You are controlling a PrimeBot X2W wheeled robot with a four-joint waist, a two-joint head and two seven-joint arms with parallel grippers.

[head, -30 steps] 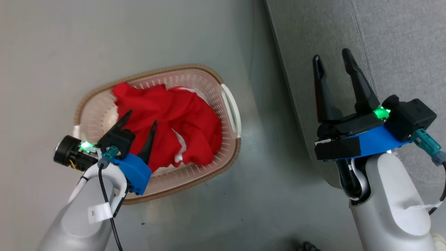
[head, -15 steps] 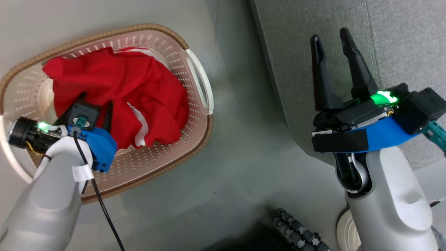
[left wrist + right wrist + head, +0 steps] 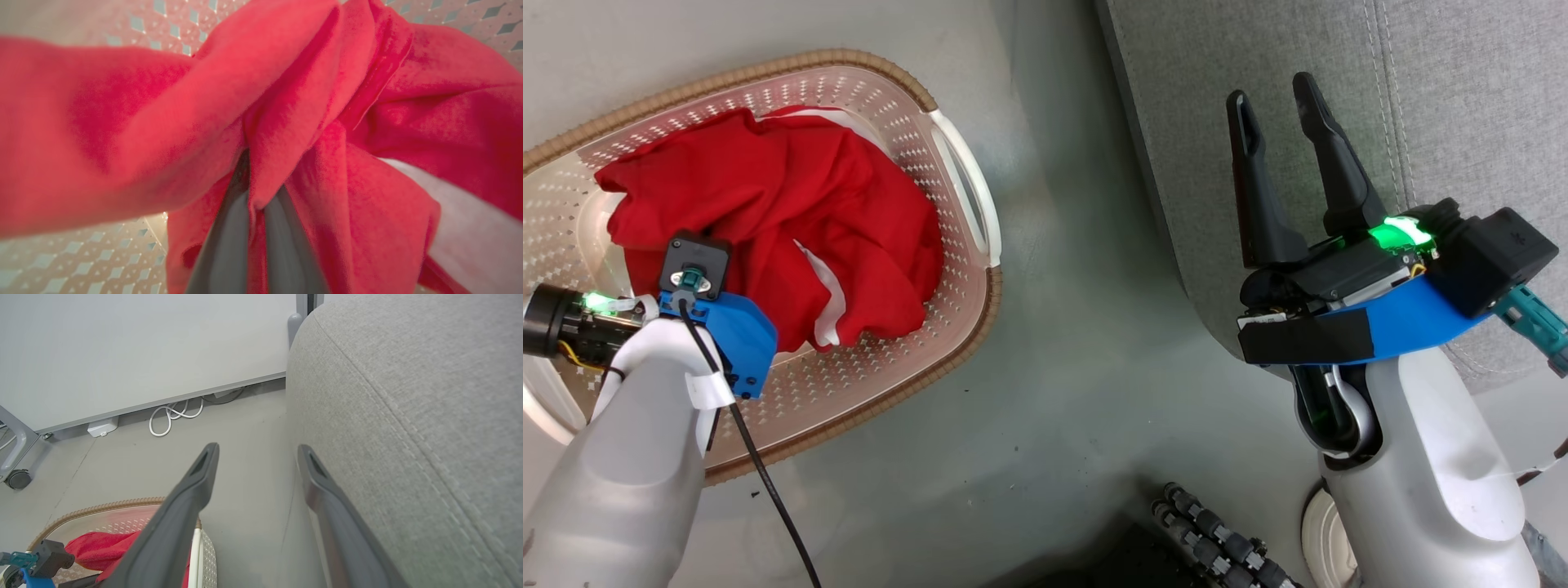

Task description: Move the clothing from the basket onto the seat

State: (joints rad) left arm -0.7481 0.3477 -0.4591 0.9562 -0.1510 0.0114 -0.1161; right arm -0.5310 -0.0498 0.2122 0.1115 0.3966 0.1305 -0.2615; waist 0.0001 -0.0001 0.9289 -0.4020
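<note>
Left gripper [image 3: 256,204] is down inside the basket [image 3: 990,286], its two grey fingers [image 3: 226,249] pressed together on a fold of the red clothing [image 3: 768,196], and the cloth bunches up right between them. The clothing lies heaped in the basket, which stands on the floor [image 3: 1078,367]. A white stripe [image 3: 829,304] shows along one fold. A white tag [image 3: 709,390] wraps the black cable on the left forearm, too small to tell whether it carries print.

Over on the other side, the right gripper [image 3: 1270,90] hangs above the front edge of the grey sofa [image 3: 1462,98], fingers spread wide apart and holding nothing. A green light [image 3: 1392,233] glows at its wrist.

The sofa sits to the right of the basket, with a strip of bare floor between them. From the right wrist, a white cord [image 3: 171,416] lies looped on the floor by the wall.
</note>
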